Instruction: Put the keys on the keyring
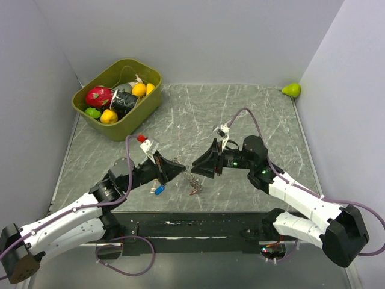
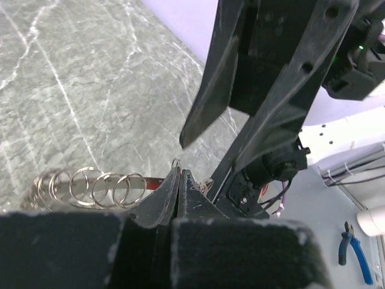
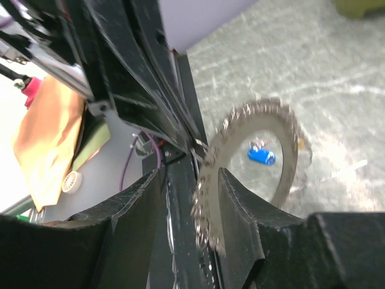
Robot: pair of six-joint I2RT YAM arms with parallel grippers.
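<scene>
My two grippers meet tip to tip above the table's front middle. The left gripper [image 1: 183,168] [image 2: 179,172] is shut, and a small wire loop of the keyring pokes out at its tips. The keyring [image 1: 194,183] hangs below as a silvery coiled chain of rings [image 2: 90,188]. In the right wrist view it is a blurred loop [image 3: 255,114]. The right gripper [image 1: 196,164] [image 3: 189,174] has its jaws apart, with part of the loop and the left gripper's tips in the gap. A blue key [image 1: 159,189] [image 3: 261,156] lies on the table below the left gripper. Other keys are not clear.
An olive bin [image 1: 136,117] of toy fruit stands at the back left. A green pear [image 1: 292,90] lies in the back right corner. White walls close in the marble table on three sides. The arms' black base rail [image 1: 192,229] runs along the near edge.
</scene>
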